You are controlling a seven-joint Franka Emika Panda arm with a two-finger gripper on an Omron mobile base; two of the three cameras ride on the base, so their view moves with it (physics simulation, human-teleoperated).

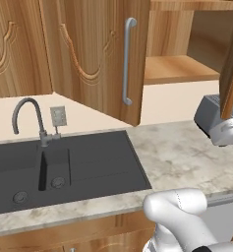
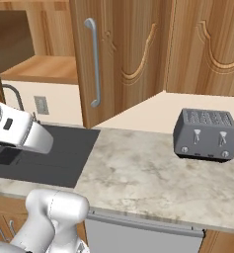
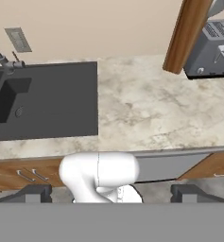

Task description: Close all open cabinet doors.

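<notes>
An open cabinet door point(image 1: 96, 54) swings out over the marble counter point(image 1: 187, 152), a medium-brown wood-grain panel with a carved curved groove and a long vertical silver bar handle point(image 1: 128, 61) near its free edge. In the left base view it hangs above the back of the counter, above the right part of the sink; the bare wooden shelf point(image 1: 179, 69) of the cabinet shows beside it. The right base view gives the same door point(image 2: 121, 57) from the other side, with its handle point(image 2: 93, 62) on the left, closed cabinet fronts point(image 2: 207, 44) to its right, and the whole grey toaster point(image 2: 205, 134) standing well clear on the counter. A second door edge point(image 1: 232, 64) crosses the right margin of the left base view, in front of the toaster.

The hand view looks down from above: a brown door edge point(image 3: 186, 35) slants in at the upper right, touching the toaster's outline in the picture, far from the gripper point(image 3: 111, 194), whose two dark finger tips stand wide apart with nothing between them. That view also lays out the black sink point(image 3: 42, 99), the faucet point(image 3: 2, 59), a wall outlet point(image 3: 18, 38) and the drawer fronts below the counter.
</notes>
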